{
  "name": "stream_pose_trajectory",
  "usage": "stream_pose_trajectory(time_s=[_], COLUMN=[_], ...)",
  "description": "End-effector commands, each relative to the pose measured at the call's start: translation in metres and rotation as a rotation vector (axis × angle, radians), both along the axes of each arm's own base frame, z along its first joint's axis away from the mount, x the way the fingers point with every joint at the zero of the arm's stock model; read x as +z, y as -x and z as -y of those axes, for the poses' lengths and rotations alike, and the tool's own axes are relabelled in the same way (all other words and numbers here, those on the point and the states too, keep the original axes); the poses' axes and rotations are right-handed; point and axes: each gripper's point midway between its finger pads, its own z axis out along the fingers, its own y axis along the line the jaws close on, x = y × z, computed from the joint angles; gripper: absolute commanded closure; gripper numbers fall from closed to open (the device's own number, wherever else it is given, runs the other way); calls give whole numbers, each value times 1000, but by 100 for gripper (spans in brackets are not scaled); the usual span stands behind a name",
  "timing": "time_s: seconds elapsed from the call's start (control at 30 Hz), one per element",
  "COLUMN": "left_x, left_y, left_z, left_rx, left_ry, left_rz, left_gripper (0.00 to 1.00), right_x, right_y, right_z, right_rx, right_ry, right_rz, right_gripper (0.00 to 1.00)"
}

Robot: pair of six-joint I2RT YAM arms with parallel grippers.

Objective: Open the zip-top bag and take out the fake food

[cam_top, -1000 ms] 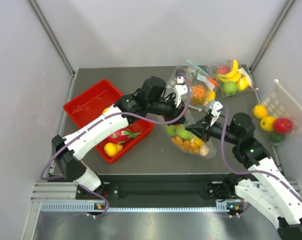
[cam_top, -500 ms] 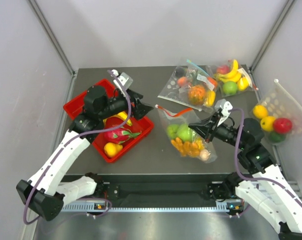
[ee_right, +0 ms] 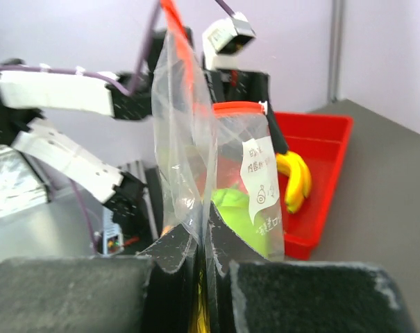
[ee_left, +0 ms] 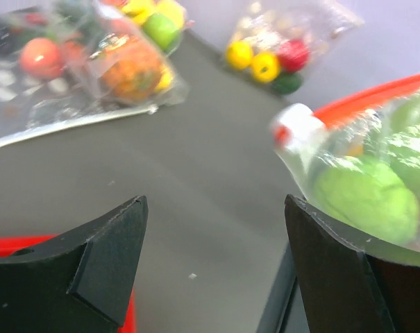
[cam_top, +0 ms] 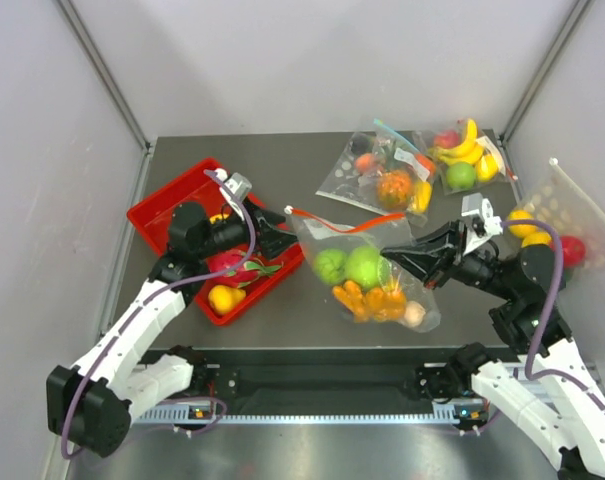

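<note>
The zip-top bag (cam_top: 367, 270) is held up over mid-table, its orange-red zip strip (cam_top: 337, 224) gaping toward the back left. Inside it is the fake food: two green apples (cam_top: 367, 265), orange segments (cam_top: 367, 300) and a beige piece (cam_top: 414, 315). My right gripper (cam_top: 414, 256) is shut on the bag's right edge. In the right wrist view the clear film (ee_right: 189, 139) with its white label (ee_right: 262, 187) rises from the closed right gripper (ee_right: 203, 243). My left gripper (cam_top: 282, 232) stands open at the tray's right edge, just left of the bag's mouth. The left gripper (ee_left: 216, 236) holds nothing; a green apple (ee_left: 366, 198) shows beside its right finger.
A red tray (cam_top: 172, 215) at the left holds a pink dragon fruit (cam_top: 237, 268), a yellow fruit (cam_top: 225, 298) and a banana (ee_right: 296, 180). Two other fruit bags (cam_top: 382, 180) (cam_top: 462, 155) lie at the back. A mesh bag of fruit (cam_top: 552, 230) sits at the right wall.
My left gripper opened, let go of the bag and drew back left to the tray. My right gripper, still shut on the bag, rose, and the bag's mouth now gapes.
</note>
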Motion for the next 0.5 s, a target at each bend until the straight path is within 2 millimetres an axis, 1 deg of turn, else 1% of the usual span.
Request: stream_pose_trajectory(time_s=[0.0, 0.03, 0.07, 0.1, 0.13, 0.2, 0.23, 0.33, 0.37, 0.4, 0.43, 0.47], left_x=[47, 61, 63, 60, 65, 65, 69, 65, 55, 52, 51, 49], left_y=[25, 30, 35, 40, 43, 51, 56, 61, 59, 60, 65, 67], left_z=[10, 10, 11, 12, 11, 10, 9, 6, 6, 5, 4, 3], left_rx=[-137, -159, -179, -201, -208, -232, -239, -235, -224, -220, -231, -235], left_ry=[177, 219, 243, 267, 282, 285, 286, 246, 211, 195, 186, 184], left_rz=[117, 181, 183, 151, 176, 181, 197, 204, 183, 176, 184, 182], left_gripper=[16, 16, 16, 16, 16, 17, 17, 18, 18, 18, 18, 17], right_x=[49, 50, 50, 49, 50, 50, 50, 53, 56, 58, 57, 61], right_y=[32, 33, 33, 33, 34, 34, 34, 36, 37, 38, 38, 41], right_z=[1, 1, 1, 1, 1, 2, 2, 4, 4, 5, 6, 7], right_rx=[107, 114, 118, 118, 118, 113, 111, 108, 108, 106, 105, 106], right_ry=[-111, -116, -119, -123, -126, -131, -131, -133, -136, -135, -131, -133], right_rz=[112, 111, 109, 106, 107, 106, 106, 113, 121, 128, 124, 134], right_gripper=[100, 100, 100, 100, 100, 100, 100, 100, 100, 100, 100, 100])
